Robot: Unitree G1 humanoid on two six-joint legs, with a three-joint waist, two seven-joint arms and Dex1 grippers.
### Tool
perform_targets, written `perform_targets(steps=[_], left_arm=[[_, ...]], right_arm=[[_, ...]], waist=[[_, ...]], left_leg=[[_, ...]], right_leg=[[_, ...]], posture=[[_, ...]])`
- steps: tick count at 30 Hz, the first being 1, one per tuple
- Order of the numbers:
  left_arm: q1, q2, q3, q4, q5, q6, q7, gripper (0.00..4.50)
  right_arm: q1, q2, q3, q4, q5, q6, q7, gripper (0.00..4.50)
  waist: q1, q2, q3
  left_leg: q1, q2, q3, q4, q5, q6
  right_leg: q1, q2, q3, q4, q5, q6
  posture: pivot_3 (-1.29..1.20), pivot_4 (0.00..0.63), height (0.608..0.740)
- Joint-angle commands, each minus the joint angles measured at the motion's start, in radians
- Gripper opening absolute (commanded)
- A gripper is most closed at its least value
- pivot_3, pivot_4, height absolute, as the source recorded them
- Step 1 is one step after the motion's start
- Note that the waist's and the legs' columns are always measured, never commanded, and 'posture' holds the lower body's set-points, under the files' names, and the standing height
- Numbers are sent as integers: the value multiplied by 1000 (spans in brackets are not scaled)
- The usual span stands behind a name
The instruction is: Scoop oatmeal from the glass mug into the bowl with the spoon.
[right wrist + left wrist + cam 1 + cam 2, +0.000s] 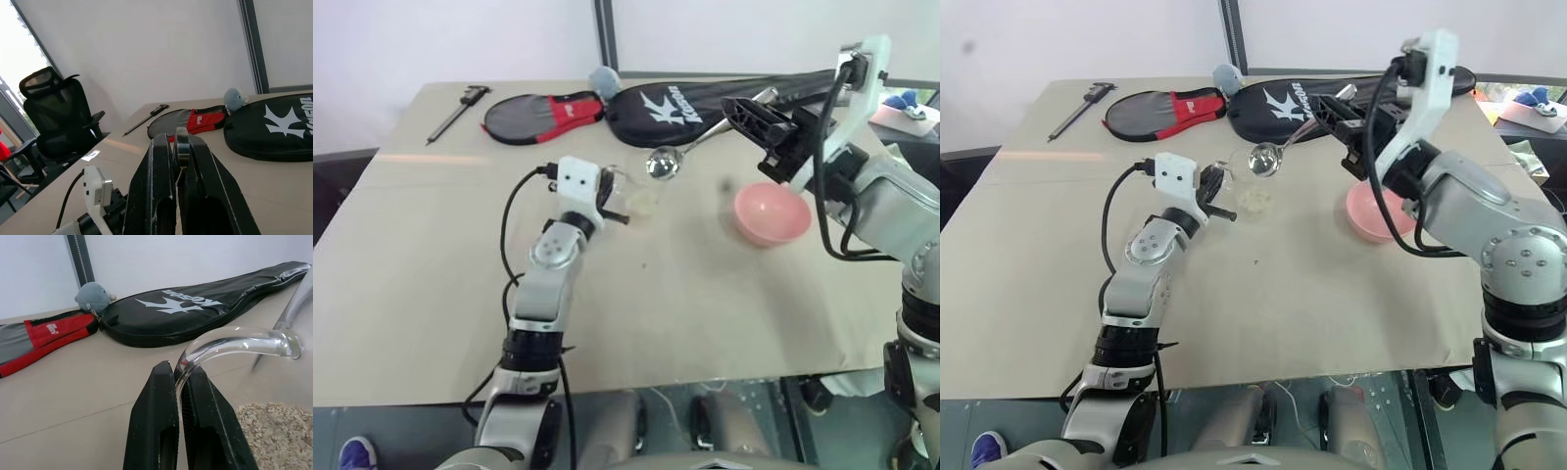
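While the spoon (664,164) hangs in the air, its handle pinched in the shut right gripper (744,111), its empty head hovers just above the mug (634,194). The left gripper (178,396) clamps the mug's handle, steadying the oatmeal (274,428). The bowl (771,214) waits beside it.

Black racket bag (705,103), red-grey racket cover (540,115), grey plush (603,80), caliper (456,111).

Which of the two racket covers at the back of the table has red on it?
The smaller paddle-shaped grey and red cover, lying nearer the black caliper tool. The long racket cover beside it is black with white lettering.
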State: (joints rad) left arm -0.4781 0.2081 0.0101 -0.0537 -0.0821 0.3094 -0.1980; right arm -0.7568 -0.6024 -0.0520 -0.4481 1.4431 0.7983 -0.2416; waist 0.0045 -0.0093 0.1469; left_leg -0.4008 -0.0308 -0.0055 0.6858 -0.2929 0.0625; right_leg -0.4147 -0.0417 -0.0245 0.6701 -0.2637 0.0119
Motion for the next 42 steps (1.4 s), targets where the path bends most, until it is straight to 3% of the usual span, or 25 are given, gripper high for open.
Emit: perform_targets(steps=[1,16,21,28,35,42], left_arm=[[-26,2,-10,-38,10,-72,-16,43],[-105,-19,-34,86,54,-244,-25,43],[-127,-35,-43,136,67,-290,-24,43],[-146,-45,-43,187,67,-333,-33,43],[-157,-47,-26,235,50,-354,-49,43],[-183,-66,-40,308,46,-379,-74,43]], right_arm=[[-56,14,5,2,-80,3,34,0],[-128,12,266,33,-675,-18,335,0],[-115,43,282,37,-791,-26,399,0],[-73,147,193,31,-741,99,410,0],[-75,258,-8,67,-621,257,324,0],[-61,294,-193,75,-510,367,226,0]], waist=[[2,0,0],[10,0,0],[9,0,0],[9,0,0],[9,0,0],[9,0,0]], left_leg=[[0,0,0,0,0,0],[0,0,-1,1,0,0],[0,0,-1,1,0,0],[0,0,-1,1,0,0],[0,-1,-1,1,0,0],[0,-1,-1,1,0,-1]], right_leg=[[0,0,0,0,0,0],[0,0,-1,0,0,0],[0,0,-1,0,0,0],[-1,0,-1,0,0,0],[-1,-1,-1,1,0,0],[-1,0,-1,2,0,0]], posture=[[0,150,740],[0,150,740],[0,150,740],[0,150,740],[0,150,740],[0,150,740]])
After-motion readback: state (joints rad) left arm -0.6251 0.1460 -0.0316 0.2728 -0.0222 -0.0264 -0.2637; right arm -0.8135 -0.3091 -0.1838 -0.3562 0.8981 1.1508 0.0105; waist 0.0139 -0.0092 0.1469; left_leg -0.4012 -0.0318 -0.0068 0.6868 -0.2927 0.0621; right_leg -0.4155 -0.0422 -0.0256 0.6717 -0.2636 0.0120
